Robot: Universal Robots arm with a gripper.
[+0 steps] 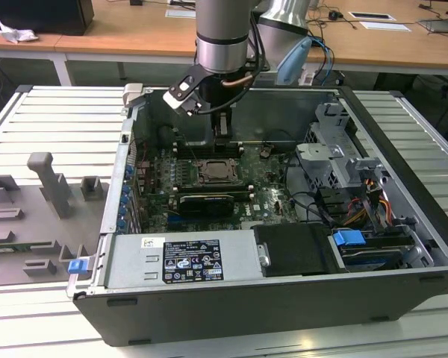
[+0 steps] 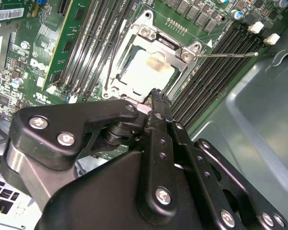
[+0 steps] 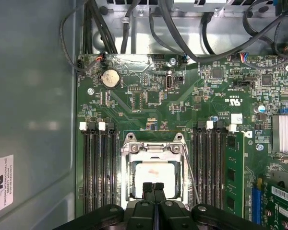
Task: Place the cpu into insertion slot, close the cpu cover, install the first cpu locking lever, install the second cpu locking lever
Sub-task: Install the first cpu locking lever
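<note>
The cpu (image 3: 156,176) shows as a pale square face lying in the insertion slot (image 1: 213,172) on the green board; it is also seen in the second wrist view (image 2: 146,72). The silver cpu cover (image 3: 153,148) lies flat over it, framing the chip in its window (image 2: 165,45). One thin lever rod (image 2: 225,55) sticks out sideways from the socket, and another wire lever (image 2: 113,52) runs along the opposite side. My gripper (image 3: 153,188) hangs just above the socket's edge, shut with nothing between its fingers (image 2: 156,98). In the exterior view the gripper (image 1: 222,133) hovers over the socket's far side.
Black memory slots (image 3: 98,167) flank the socket on both sides (image 3: 209,163). A long black card (image 1: 205,201) lies in front of the socket. Cable bundles (image 3: 134,24) and the grey case wall (image 3: 33,105) stand close by. Drive cages (image 1: 336,160) fill the exterior view's right.
</note>
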